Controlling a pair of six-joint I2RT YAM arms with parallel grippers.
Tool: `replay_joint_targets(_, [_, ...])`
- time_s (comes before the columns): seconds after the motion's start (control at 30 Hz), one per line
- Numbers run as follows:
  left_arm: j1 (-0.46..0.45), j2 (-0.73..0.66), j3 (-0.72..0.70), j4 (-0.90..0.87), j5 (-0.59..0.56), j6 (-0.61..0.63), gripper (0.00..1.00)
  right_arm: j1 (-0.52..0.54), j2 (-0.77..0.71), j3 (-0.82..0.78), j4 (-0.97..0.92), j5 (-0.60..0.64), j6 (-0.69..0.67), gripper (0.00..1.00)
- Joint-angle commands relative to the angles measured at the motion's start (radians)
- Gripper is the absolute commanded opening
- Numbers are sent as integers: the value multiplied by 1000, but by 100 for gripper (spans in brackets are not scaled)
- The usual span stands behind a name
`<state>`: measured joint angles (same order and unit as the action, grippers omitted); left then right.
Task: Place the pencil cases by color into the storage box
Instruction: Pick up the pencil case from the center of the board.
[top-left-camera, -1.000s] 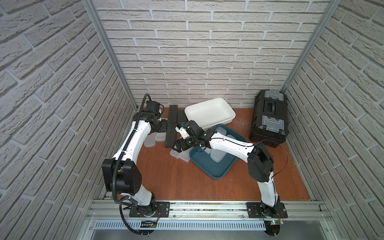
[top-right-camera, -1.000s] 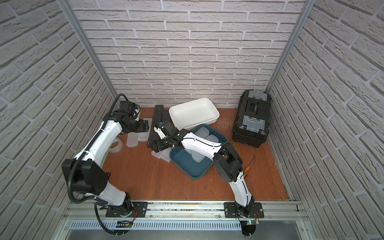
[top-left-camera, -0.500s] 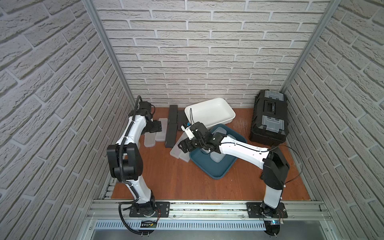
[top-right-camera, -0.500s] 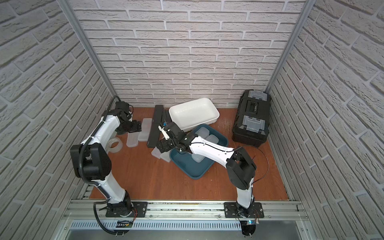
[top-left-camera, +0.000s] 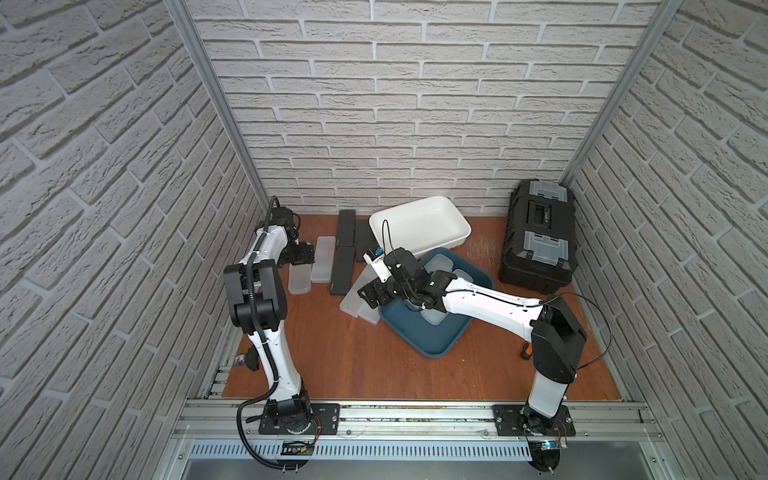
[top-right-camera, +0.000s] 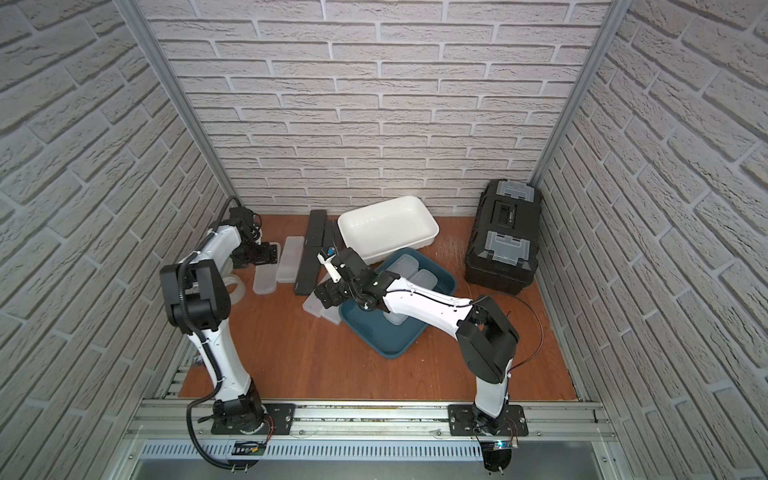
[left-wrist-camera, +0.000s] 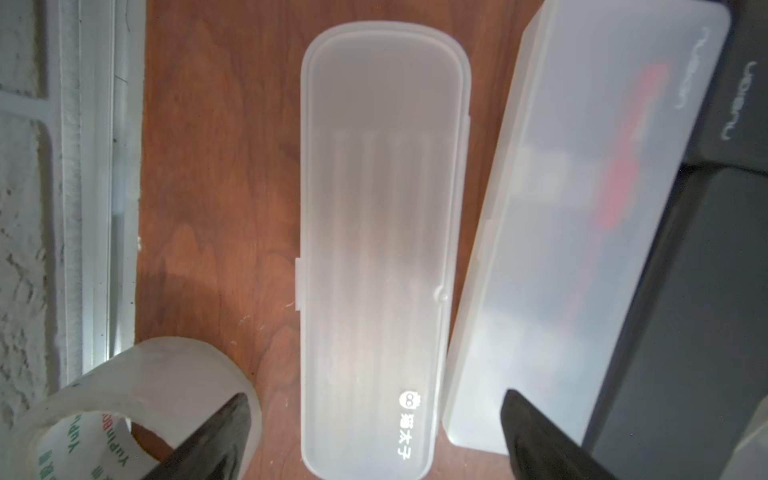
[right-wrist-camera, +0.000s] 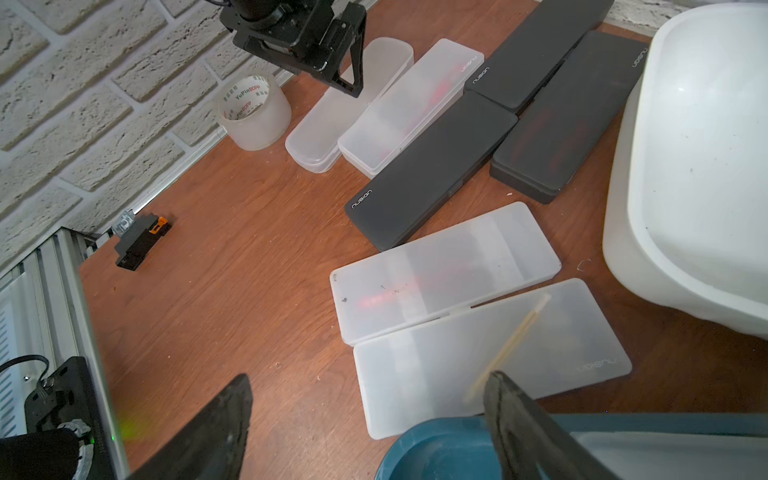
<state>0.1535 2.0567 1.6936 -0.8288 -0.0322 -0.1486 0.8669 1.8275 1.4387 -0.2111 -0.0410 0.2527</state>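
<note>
Where cases (top-left-camera: 323, 259) lie, wooden tabletop (top-left-camera: 353, 357), brick walls (top-left-camera: 415, 124)

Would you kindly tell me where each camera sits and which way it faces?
Top views: high over the front rail, looking down on the table; both arms show.
Left wrist: above the rounded frosted case, looking straight down; tips of the open left gripper show.
Right wrist: over the blue tray, looking across toward the black cases; tips of the right gripper show.
Shared: both wrist views show the tape roll.
</note>
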Motion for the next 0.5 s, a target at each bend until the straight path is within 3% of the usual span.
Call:
replay_joint_targets(0.0, [16, 12, 22, 36, 13, 15, 93, 10, -37, -12, 51, 6, -22, 88])
replay_joint_targets(0.47, [30, 74, 44, 47, 10, 2, 93, 29, -39, -21, 45, 21, -40, 87])
